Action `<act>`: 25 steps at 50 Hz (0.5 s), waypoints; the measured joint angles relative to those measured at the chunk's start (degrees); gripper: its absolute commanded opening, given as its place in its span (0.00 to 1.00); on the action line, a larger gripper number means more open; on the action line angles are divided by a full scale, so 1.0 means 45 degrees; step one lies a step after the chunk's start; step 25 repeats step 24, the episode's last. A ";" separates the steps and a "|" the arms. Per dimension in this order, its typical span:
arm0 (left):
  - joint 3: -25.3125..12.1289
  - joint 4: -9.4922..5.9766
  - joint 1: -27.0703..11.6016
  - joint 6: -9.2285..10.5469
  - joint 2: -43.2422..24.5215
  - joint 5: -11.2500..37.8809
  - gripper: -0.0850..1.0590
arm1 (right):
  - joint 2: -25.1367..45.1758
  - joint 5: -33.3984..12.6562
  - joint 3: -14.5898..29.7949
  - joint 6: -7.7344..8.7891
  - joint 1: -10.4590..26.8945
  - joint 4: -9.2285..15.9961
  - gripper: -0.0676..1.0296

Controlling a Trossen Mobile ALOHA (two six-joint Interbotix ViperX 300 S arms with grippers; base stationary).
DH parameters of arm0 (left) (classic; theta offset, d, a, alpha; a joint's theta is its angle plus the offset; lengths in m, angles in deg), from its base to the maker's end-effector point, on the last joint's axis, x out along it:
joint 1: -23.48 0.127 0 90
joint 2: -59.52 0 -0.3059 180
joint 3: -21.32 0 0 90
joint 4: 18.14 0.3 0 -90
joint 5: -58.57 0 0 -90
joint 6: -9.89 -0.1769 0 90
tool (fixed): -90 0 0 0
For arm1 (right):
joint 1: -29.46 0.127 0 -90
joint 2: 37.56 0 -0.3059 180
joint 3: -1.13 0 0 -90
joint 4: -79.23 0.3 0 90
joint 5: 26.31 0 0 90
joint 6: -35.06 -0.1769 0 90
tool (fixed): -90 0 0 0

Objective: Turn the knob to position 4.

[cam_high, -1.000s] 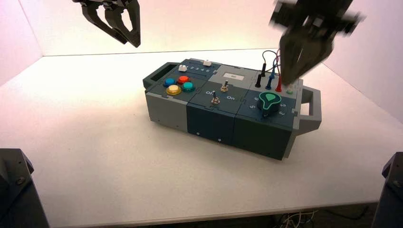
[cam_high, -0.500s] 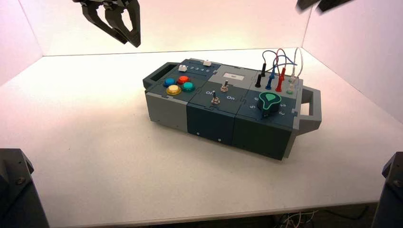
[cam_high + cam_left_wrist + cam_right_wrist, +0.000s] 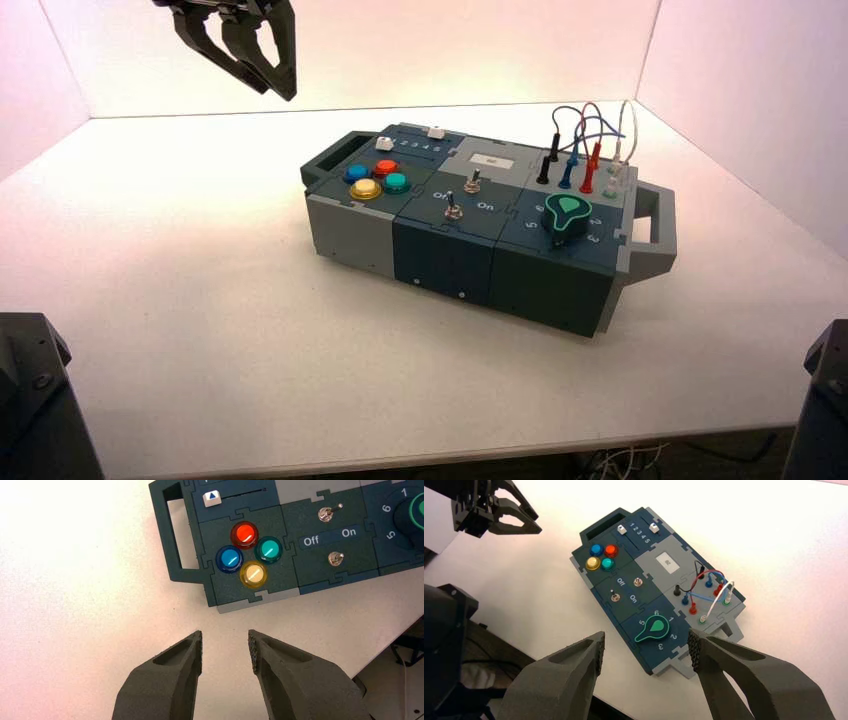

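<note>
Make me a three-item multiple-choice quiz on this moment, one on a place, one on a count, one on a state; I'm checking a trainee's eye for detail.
1. Where on the box is the knob?
A. beside the handle at the button end
B. at the end with the wires, nearest the robot's right
C. between the two toggle switches

2. How many round push buttons are there?
A. three
B. four
C. six

3. How is the right gripper?
A. shut on the knob
B. open, raised well above the box
C. shut on a wire

Answers:
1 B: in the high view the knob sits by the wires at the right end.
2 B: the left wrist view shows red, blue, teal and yellow.
3 B: its fingers stand apart with the whole box far below; the left gripper is also open, off the box.
</note>
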 measured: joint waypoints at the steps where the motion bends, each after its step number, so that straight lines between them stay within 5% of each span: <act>1: 0.0000 0.0020 0.0000 0.0000 0.0020 0.0000 0.52 | 0.0000 0.0020 0.0000 0.0000 0.0000 0.0000 0.84; 25: 0.0000 0.0020 0.0000 0.0000 -0.0117 0.0000 0.52 | 0.0527 0.0684 -0.0527 -0.0098 -0.0020 0.0039 0.84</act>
